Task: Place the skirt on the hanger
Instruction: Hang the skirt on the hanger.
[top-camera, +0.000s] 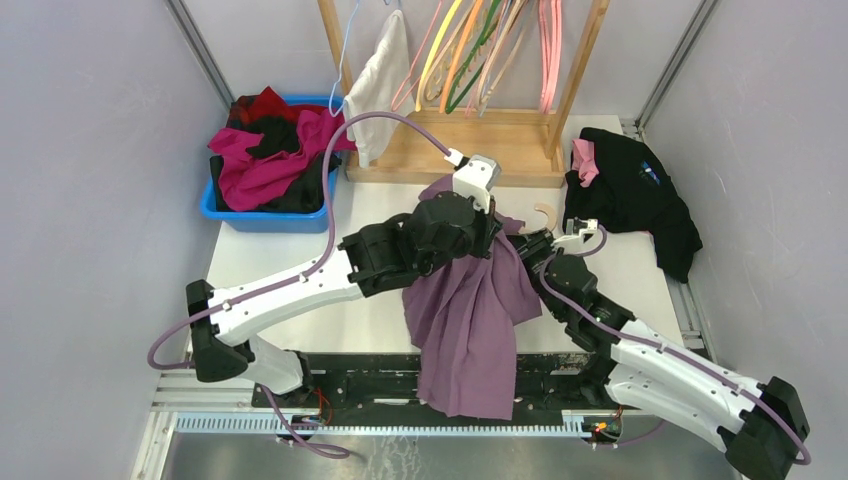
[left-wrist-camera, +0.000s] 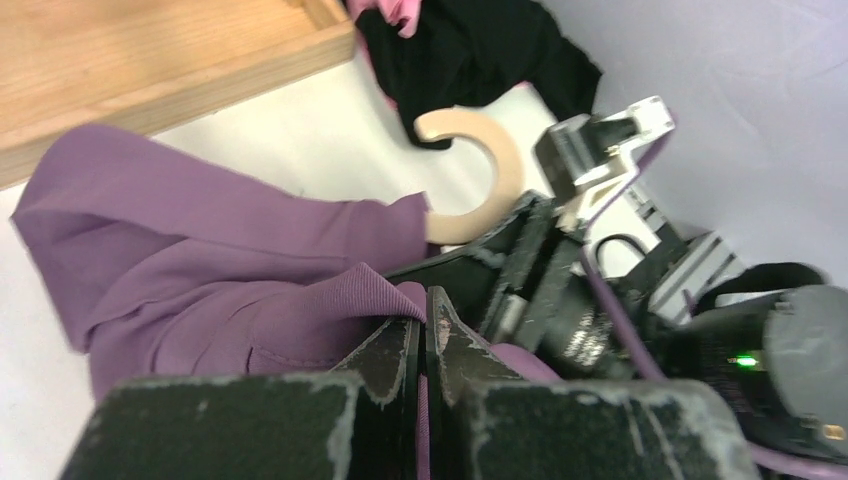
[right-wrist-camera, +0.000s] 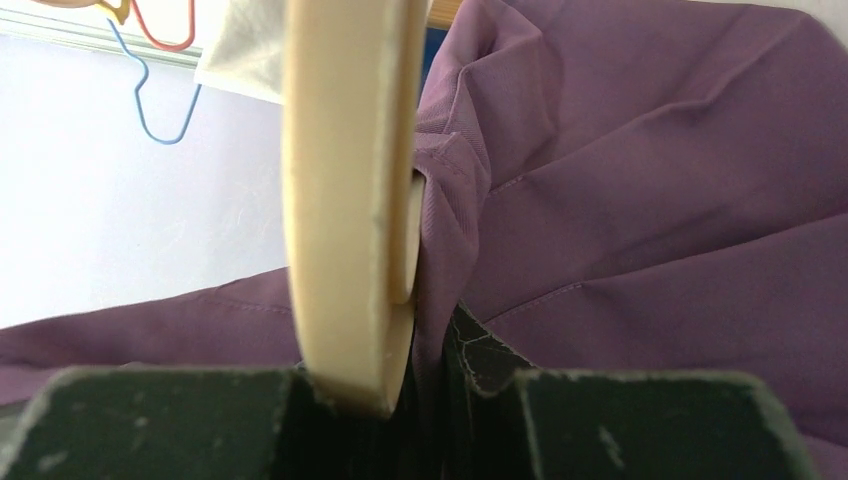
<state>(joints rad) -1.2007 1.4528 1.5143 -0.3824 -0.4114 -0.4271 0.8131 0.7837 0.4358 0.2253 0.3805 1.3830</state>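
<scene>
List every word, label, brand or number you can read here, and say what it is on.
None can be read.
A small blue-and-white mark on the black garment: too small to read.
No lettering shows on the purple skirt, the wooden hanger or the blue bin.

Purple skirt (top-camera: 470, 320) held up above the table (top-camera: 280, 270), spilling over its near edge; pale wooden hanger (left-wrist-camera: 487, 170) touches its upper folds

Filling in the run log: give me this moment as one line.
left gripper: shut on purple skirt | right gripper: shut on wooden hanger | skirt drape: over near edge of table
</scene>
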